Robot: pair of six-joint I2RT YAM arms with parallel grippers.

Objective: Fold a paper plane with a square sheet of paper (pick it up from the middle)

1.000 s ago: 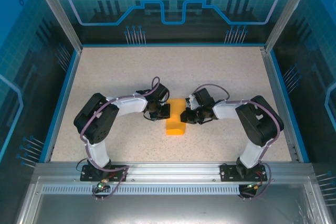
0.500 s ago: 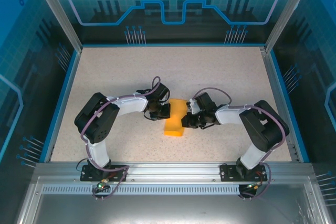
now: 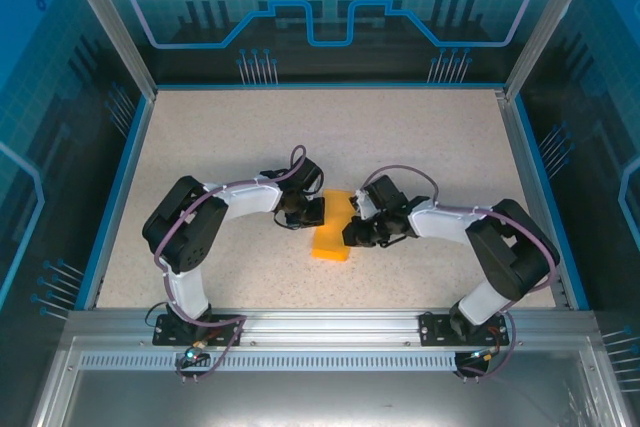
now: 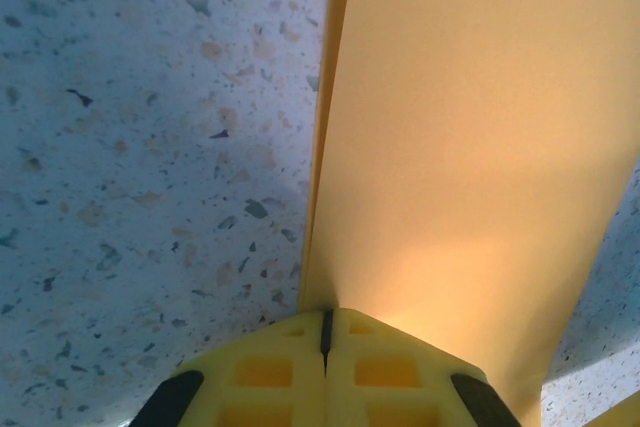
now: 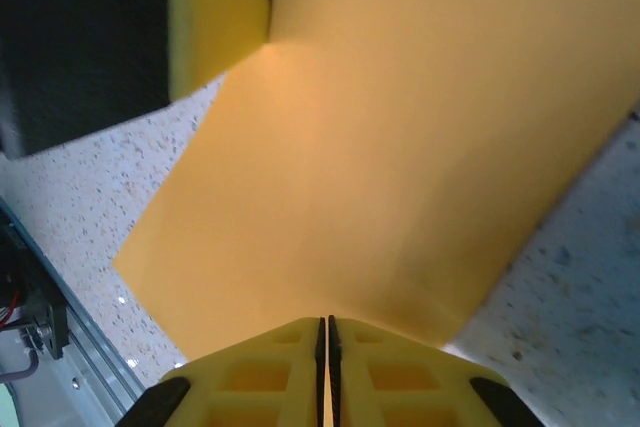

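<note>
Mid-fold: folded orange sheet (image 3: 333, 235) sits mid-surface (image 3: 200, 147) between the arms, probably doubled over, left jaws closed tight, pinching one edge, right jaws slightly open above the sheet; next move needs the edges lined up, then a firm crease.

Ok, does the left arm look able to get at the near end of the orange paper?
Probably not yet: the left fingers are shut on the left edge of the orange paper, and the right fingers hover slightly open above it. The left would have to let go first.
</note>
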